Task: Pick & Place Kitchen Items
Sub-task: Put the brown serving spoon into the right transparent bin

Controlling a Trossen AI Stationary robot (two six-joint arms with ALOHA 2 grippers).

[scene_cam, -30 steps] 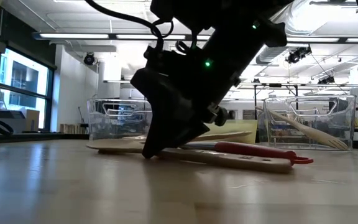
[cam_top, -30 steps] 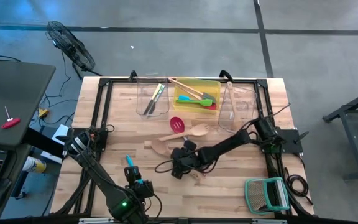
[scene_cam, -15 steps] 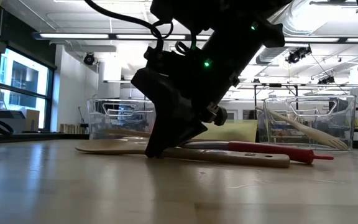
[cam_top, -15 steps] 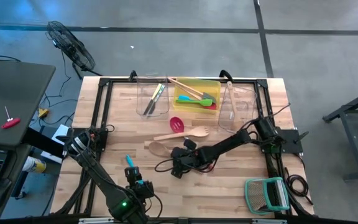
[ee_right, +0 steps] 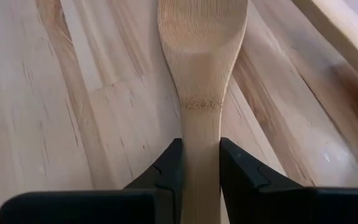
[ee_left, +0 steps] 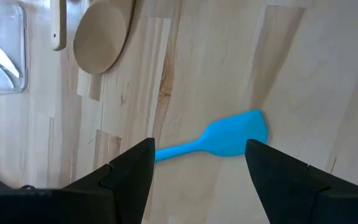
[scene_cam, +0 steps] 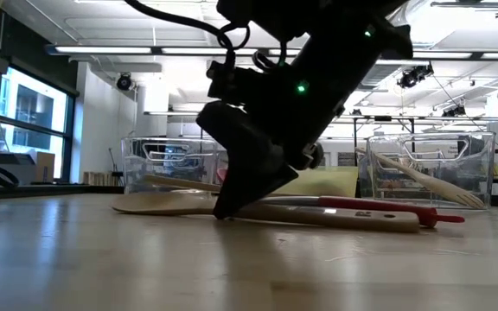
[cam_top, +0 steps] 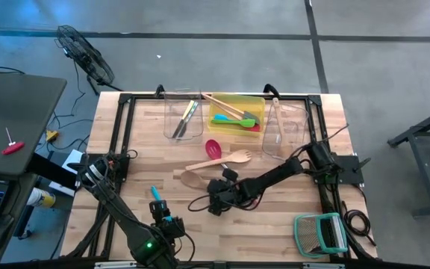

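A pale wooden spoon (cam_top: 192, 178) lies in the middle of the table, its bowl (scene_cam: 154, 205) toward the left. My right gripper (cam_top: 216, 199) reaches in from the right and is shut on the spoon's handle; it also shows in the low view (scene_cam: 225, 210) and in its wrist view (ee_right: 201, 162). A blue silicone spatula (cam_top: 155, 194) lies flat near the front left. My left gripper (cam_top: 163, 213) hovers over it, open, with the spatula (ee_left: 235, 134) seen between its fingers (ee_left: 199, 149), untouched. My right gripper pinches the spoon's handle (ee_right: 201, 134) between its two fingers, just behind the neck below the bowl. The fingers slant down from the table's right, one on each side of the handle. The spoon lies low, its bowl and handle (scene_cam: 370, 223) along the tabletop.
A wooden fork (cam_top: 226, 158) and a red spatula (cam_top: 213, 147) lie just beyond the spoon. At the far edge stand a clear bin (cam_top: 184, 116) with cutlery, a yellow bin (cam_top: 237, 101) with spatulas and a clear bin (cam_top: 282, 123). A green-framed wire rack (cam_top: 321, 233) sits front right.
My right gripper has shifted a little toward the table's right edge. The wooden spoon has slid along the table with it, and the red spatula's handle has moved right as well.
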